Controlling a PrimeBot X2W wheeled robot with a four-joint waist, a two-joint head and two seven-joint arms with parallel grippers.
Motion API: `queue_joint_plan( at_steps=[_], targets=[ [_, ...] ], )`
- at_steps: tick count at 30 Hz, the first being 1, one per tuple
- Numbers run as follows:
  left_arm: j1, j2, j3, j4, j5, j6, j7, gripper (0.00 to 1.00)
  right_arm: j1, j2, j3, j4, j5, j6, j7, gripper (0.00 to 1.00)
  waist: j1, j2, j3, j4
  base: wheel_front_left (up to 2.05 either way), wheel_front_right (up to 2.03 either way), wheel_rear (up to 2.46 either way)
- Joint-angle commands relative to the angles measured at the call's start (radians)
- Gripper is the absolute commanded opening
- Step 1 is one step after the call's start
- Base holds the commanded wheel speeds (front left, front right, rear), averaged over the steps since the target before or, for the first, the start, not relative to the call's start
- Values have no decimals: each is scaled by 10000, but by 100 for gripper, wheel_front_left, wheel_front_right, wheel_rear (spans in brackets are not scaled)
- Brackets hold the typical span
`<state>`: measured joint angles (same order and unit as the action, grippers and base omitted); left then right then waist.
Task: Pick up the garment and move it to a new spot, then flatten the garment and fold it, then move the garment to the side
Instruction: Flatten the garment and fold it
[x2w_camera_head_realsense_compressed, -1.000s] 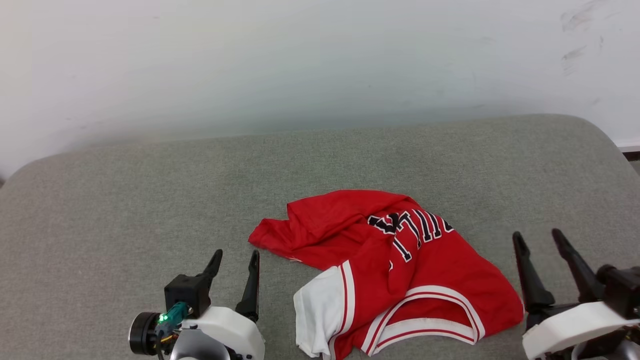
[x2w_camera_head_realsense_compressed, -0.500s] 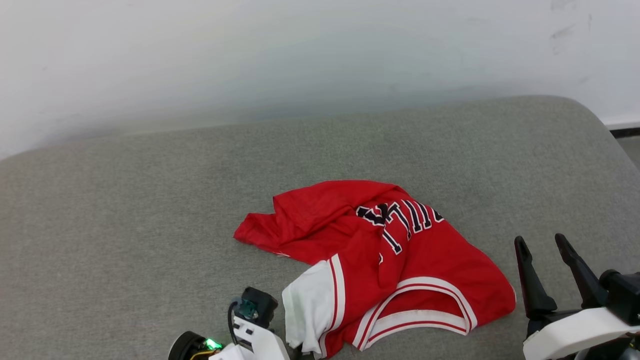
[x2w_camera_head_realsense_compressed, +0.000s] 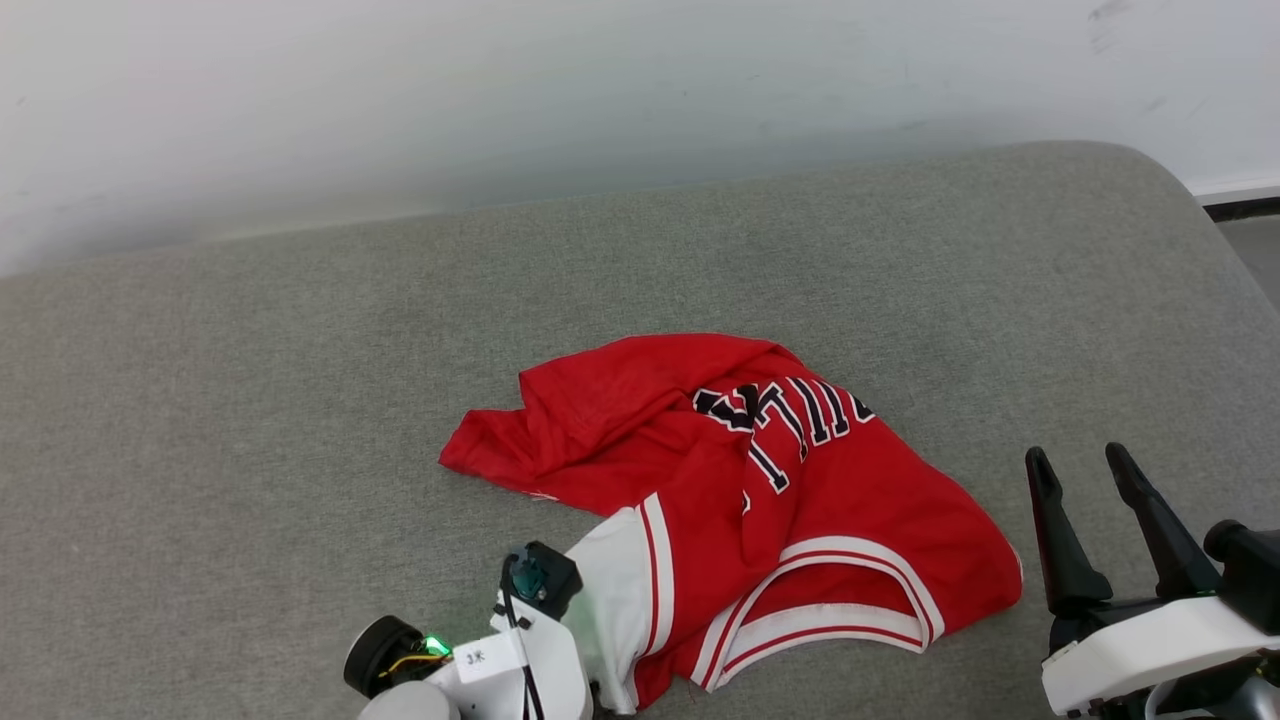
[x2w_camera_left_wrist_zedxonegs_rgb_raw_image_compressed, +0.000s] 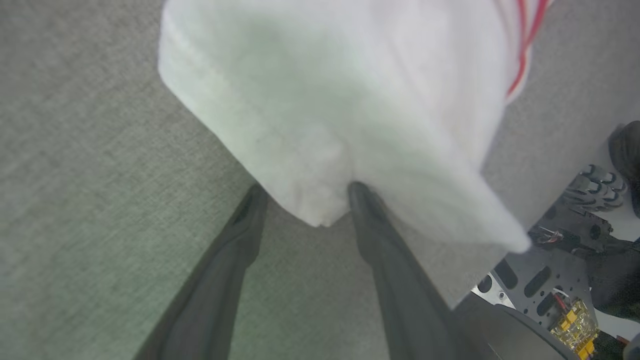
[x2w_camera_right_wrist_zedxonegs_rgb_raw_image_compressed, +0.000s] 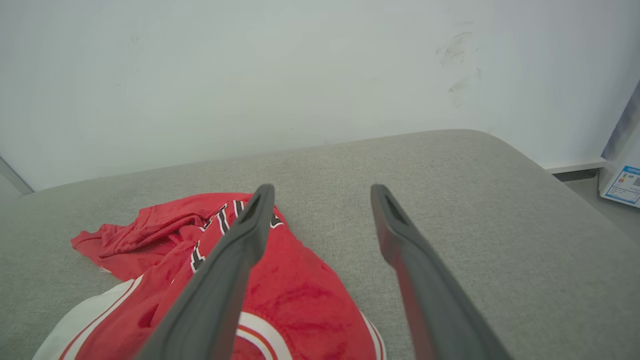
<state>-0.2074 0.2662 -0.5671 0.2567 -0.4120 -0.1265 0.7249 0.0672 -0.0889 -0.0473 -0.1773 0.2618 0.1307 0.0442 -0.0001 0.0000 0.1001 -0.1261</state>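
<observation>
The garment (x2w_camera_head_realsense_compressed: 830, 500), a red basketball shirt, lies crumpled near the front middle of a counter (x2w_camera_head_realsense_compressed: 250, 400) covered in grey woven cloth with rounded corners. The shirt is thin and limp. It is bunched into soft ridges at the far side, and the black, white-outlined lettering is creased so that only part can be read. A curved red-and-white striped band of trim faces me.

My left pincer (x2w_camera_left_wrist_zedxonegs_rgb_raw_image_compressed: 305, 210) is released. One long dark finger stands on each side of the loose corner of the white sleeve (x2w_camera_left_wrist_zedxonegs_rgb_raw_image_compressed: 325, 100). The cloth sits in the gap but is not pinched, so nothing is grasped. I judge it is placed there because the sleeve corner sticks out from the heap and offers a free edge to take for the first lift.

My right pincer (x2w_camera_head_realsense_compressed: 1078, 470) is also released and holds nothing. It hovers above bare counter just beside the shirt's right edge, fingers pointing away from me. I read that as waiting clear of the cloth until a second hold is needed.

A plain, pale, faintly scuffed wall (x2w_camera_head_realsense_compressed: 500, 100) rises behind the counter.
</observation>
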Motion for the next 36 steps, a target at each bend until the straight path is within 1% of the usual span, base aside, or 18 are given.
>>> queue_joint_plan(
  at_steps=[1, 3, 5, 8, 11, 12, 13, 14, 20, 24, 27, 31, 32, 33, 34, 36],
  targets=[
    [415, -18, -323, 470, -180, -50, 249, 0, -110, -5, 13, 35, 7, 0, -50, 100, 1, 0, 3, -13, 0, 0, 0],
    [355, 11, -407, 404, -359, -59, 105, 0, -108, -2, 12, 55, 11, 0, -52, 100, 1, 0, -20, -14, 0, 0, 0],
    [297, 86, -196, 216, -426, -27, -274, 0, -45, 13, -29, 65, 21, 0, -48, 100, 1, 0, -63, 12, 0, 0, 0],
    [318, 134, 252, -108, -544, 251, -923, 0, 105, 39, -156, 54, 31, 0, -12, 100, 1, 0, -133, 116, 0, 0, 0],
    [548, 358, 807, -420, -564, 711, -1559, 0, 203, 70, -303, 35, 29, 0, 53, 100, 1, 0, -227, 254, 0, 0, 0],
    [752, 474, 1162, -640, -606, 1026, -1886, 0, 250, 81, -413, -2, 27, 0, 89, 100, 1, 0, -294, 343, 0, 0, 0],
    [831, 552, 1320, -753, -627, 1175, -2041, 0, 290, 86, -473, -22, 30, 0, 127, 100, 1, 0, -322, 397, 0, 0, 0],
    [1141, 863, 1881, -1010, -700, 1619, -2351, 0, 371, 80, -645, -57, 52, 0, 230, 100, 1, 0, -404, 533, 0, 0, 0],
    [1750, 1305, 3021, -1333, -966, 2486, -2832, 0, 494, 72, -963, -102, 80, 0, 393, 100, 1, 0, -498, 692, 0, 0, 0],
    [2155, 1476, 3704, -1335, -1174, 2973, -3086, 0, 580, 86, -1209, -97, 80, 0, 465, 100, 1, 0, -470, 681, 0, 0, 0],
    [2422, 1520, 4047, -1265, -1376, 3137, -3297, 0, 608, 100, -1338, -90, 81, 0, 496, 100, 1, 0, -427, 622, 0, 0, 0],
    [2591, 1349, 4124, -1252, -1477, 3220, -3540, 0, 593, 109, -1410, -29, 102, 0, 514, 100, 1, 0, -389, 541, 0, 0, 0],
    [2606, 1280, 4088, -1249, -1503, 3184, -3612, 24, 599, 112, -1423, -9, 104, 0, 525, 100, 1, 0, -400, 530, 0, 0, 0],
    [2597, 1211, 4065, -1256, -1501, 3185, -3719, 75, 609, 110, -1423, 11, 101, 0, 532, 100, 1, 0, -414, 523, 0, 0, 0],
    [2554, 1163, 4059, -1286, -1451, 3202, -3862, 100, 624, 105, -1428, 35, 111, 0, 543, 100, 1, 0, -430, 523, 0, 0, 0],
    [2430, 1099, 4063, -1342, -1319, 3232, -4259, 100, 653, 87, -1437, 66, 122, 0, 563, 100, 1, 0, -479, 524, 0, 0, 0]
  ],
)
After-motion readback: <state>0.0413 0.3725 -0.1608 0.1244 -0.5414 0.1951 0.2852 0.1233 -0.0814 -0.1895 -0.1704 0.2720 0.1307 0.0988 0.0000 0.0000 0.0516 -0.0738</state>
